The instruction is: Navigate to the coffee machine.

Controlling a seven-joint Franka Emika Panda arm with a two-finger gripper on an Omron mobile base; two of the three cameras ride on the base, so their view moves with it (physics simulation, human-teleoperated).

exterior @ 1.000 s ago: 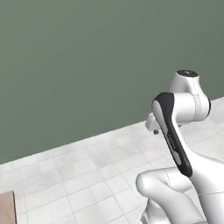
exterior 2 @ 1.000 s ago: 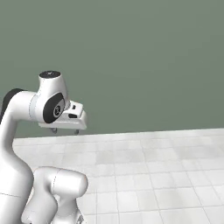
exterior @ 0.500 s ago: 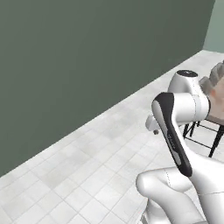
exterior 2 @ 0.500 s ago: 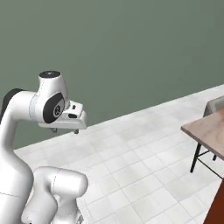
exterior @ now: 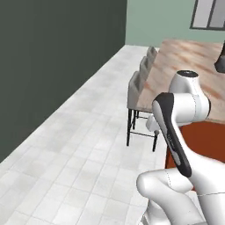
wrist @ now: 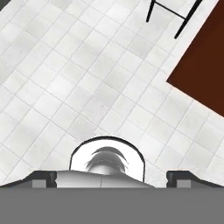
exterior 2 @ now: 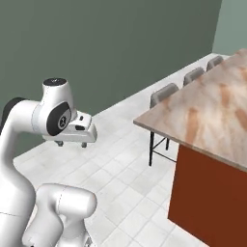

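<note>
Where the island countertop [exterior: 184, 57] reaches the far right edge of the left base view, a dark shape [exterior: 220, 61] stands on it. The frame cuts it off, so too little shows to tell whether it is the coffee machine, which way it faces or how its long axis runs. The countertop is a pale, brown-veined slab that stretches from near right towards the far wall, and a red-brown side panel [exterior 2: 207, 193] sits under its near end. A row of grey-seated bar stools [exterior: 134, 90] on thin black legs stands along the island's left edge, tucked against the overhang, between the open floor and the counter. White floor tiles [exterior: 88, 145] run in a broad lane between the stools and the dark green wall [exterior: 44, 66] on the left. A lighter green wall closes the far end, with a window [exterior: 210, 13] at its upper right. The white arm [exterior 2: 29, 120] is folded up in front of the base, its hand pointing down at the tiles. The gripper [wrist: 112, 177] hangs over bare floor with its fingertips [wrist: 43, 178] spread wide and nothing between them. In the hand view, the island panel and a stool's black legs [wrist: 170, 17] lie just beyond.
</note>
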